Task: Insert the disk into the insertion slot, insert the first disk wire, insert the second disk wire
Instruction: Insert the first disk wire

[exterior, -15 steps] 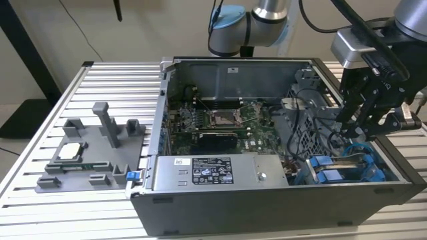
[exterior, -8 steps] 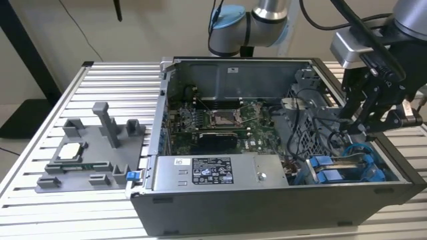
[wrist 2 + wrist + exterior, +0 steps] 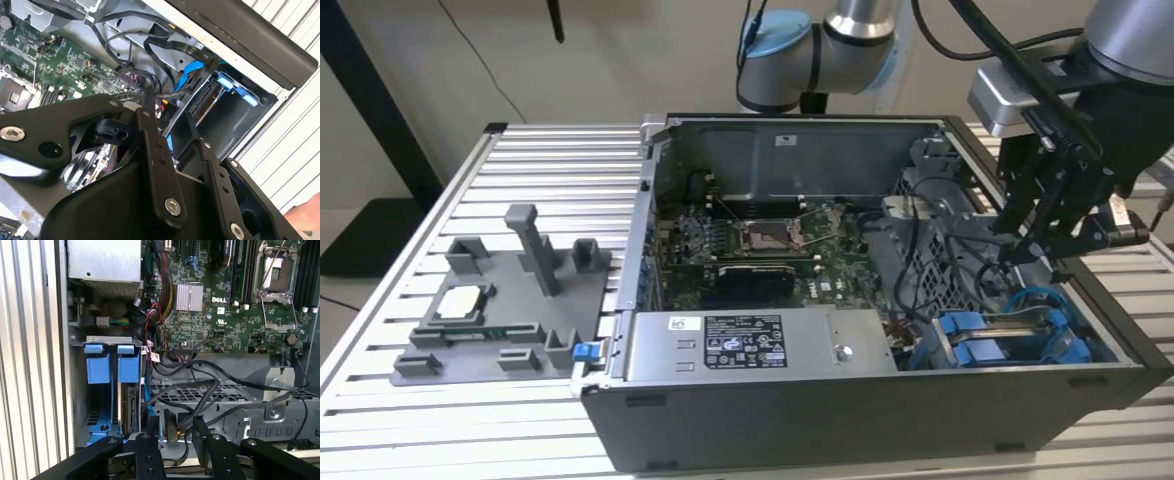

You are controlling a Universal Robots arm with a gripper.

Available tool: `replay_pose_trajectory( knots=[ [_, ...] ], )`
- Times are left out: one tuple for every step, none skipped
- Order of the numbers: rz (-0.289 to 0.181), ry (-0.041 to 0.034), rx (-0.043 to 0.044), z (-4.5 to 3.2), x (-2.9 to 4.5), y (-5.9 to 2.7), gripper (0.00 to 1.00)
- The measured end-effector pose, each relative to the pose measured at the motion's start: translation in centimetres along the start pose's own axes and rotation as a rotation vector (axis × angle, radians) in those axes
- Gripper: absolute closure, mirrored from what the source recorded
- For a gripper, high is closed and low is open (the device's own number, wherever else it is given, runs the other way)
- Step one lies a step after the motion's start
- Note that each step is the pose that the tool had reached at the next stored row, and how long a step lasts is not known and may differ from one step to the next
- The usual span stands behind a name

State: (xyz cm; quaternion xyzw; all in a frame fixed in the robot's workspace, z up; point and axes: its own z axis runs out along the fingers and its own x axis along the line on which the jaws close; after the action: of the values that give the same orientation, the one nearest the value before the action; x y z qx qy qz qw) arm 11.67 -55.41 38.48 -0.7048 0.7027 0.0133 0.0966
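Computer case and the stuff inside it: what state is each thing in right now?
computer case: side open, lying on the table.
disk: on edge in the insertion slot, in its blue carrier.
insertion slot: holds the disk.
gripper: open, straddling a black wire's plug.
processor socket: bare, no cooler on it.

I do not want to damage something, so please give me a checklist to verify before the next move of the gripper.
1. Disk seated in insertion slot: ok.
2. Gripper open: ok.
3. Wire end between the fingers: ok, ungripped.
4. Wires plugged into disk: cannot tell.
5. Black cables clear of gripper: not ok, crossing close.
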Motion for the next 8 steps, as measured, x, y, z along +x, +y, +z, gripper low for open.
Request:
replay_pose_trajectory(
  knots=[
    [0.0, 0.0001, 0.0, 0.0, 0.0, 0.0, 0.0],
    [0.0, 0.0001, 0.0, 0.0, 0.0, 0.0, 0.0],
    [0.0, 0.0002, 0.0, 0.0, 0.0, 0.0, 0.0],
    [0.0, 0.0001, 0.0, 0.0, 0.0, 0.0, 0.0],
    [0.0, 0.0002, 0.0, 0.0, 0.0, 0.0, 0.0],
    [0.0, 0.0002, 0.0, -0.01, 0.01, 0.0, 0.0],
    [0.0, 0.0002, 0.0, -0.01, 0.03, 0.0, 0.0],
    [0.0, 0.0002, -0.0002, -0.01, 0.06, 0.0, 0.0]
  ],
)
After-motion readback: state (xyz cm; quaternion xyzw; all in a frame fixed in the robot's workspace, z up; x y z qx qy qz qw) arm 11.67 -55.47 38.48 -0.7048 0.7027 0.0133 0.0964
